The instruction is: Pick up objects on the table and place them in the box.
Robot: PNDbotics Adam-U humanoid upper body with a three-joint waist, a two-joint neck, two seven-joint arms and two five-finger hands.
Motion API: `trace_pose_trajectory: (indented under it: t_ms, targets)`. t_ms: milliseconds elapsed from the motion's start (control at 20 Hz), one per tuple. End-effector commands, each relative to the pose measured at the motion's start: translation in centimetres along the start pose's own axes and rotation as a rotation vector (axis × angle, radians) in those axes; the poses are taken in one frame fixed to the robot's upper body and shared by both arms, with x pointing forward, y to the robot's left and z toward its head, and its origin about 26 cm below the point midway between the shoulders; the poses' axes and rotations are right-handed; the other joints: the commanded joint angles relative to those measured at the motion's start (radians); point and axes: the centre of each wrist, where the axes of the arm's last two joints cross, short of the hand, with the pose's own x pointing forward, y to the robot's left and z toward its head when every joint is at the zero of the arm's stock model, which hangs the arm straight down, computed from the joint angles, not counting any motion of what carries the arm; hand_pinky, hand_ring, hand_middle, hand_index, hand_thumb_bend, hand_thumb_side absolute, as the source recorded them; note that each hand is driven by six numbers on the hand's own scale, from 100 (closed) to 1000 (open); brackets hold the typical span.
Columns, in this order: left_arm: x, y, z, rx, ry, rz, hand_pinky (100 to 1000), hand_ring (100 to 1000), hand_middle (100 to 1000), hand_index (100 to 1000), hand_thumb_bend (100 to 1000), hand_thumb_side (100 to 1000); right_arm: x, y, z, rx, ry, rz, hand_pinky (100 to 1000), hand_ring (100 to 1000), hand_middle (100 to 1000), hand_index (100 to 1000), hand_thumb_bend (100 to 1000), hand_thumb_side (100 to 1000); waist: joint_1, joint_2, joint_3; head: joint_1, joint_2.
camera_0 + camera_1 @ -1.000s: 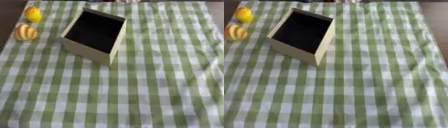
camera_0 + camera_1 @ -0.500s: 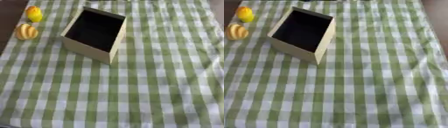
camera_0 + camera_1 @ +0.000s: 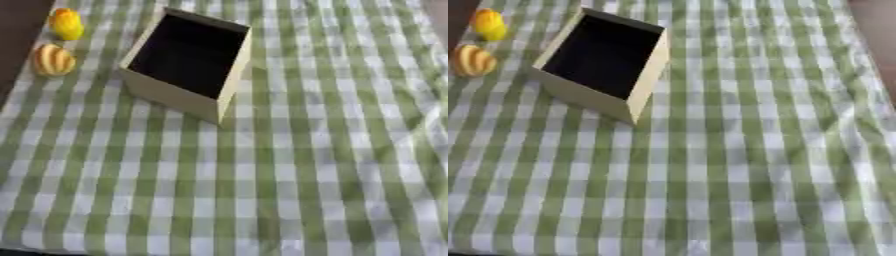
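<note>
An open cream box (image 3: 178,97) with a dark inside stands on the green-and-white checked cloth, left of the middle and towards the far side. To its left, near the cloth's left edge, lie two small things: a yellow one with an orange top (image 3: 67,24) farther back, and an orange-and-yellow striped one (image 3: 52,60) in front of it. Both are outside the box. Neither of my hands shows in either view.
The checked cloth (image 3: 289,175) covers the table from the box to the near edge and the right side. A dark strip of bare table (image 3: 17,35) shows beyond the cloth's far left edge, and another (image 3: 877,25) at the far right.
The whole picture has shifted up and tilted a little, so the camera has moved. The box and the two small things have kept their places relative to each other.
</note>
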Motion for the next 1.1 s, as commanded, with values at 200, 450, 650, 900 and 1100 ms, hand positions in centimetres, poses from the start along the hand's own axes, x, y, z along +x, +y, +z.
trace_pose_trajectory:
  t_ms: [200, 450, 650, 900, 1100]
  targets:
    - [-4.0, 1.3, -1.6, -0.183, 0.150, -0.164, 809, 857, 810, 893, 443, 151, 0.5, -0.5, -0.7, 0.018, -0.033, 0.006, 871, 821, 788, 798, 130, 915, 0.004, -0.025, -0.001, 0.013, 0.014]
    - [-4.9, -0.1, -3.1, -0.299, 0.176, -0.218, 821, 868, 803, 871, 467, 100, 0.5, -0.4, -0.6, 0.021, -0.028, 0.000, 871, 821, 788, 798, 129, 914, 0.003, -0.026, 0.000, 0.022, 0.020]
    - [-4.8, -1.8, -4.1, -0.395, 0.168, -0.256, 844, 885, 795, 874, 574, 100, 0.6, -0.3, -0.7, 0.023, -0.027, -0.009, 871, 819, 785, 797, 129, 913, 0.000, -0.025, -0.002, 0.027, 0.020]
    - [-4.7, -3.5, -5.1, -0.453, 0.200, -0.364, 861, 905, 808, 889, 627, 100, 0.7, -0.1, -0.8, 0.026, -0.030, -0.020, 871, 818, 783, 794, 128, 913, -0.002, -0.019, -0.014, 0.037, 0.019]
    - [-5.1, -4.7, -6.0, -0.441, 0.228, -0.366, 848, 894, 811, 892, 535, 100, 0.7, 0.0, -0.8, 0.027, -0.029, -0.031, 871, 818, 781, 791, 128, 914, -0.001, -0.007, -0.029, 0.050, 0.013]
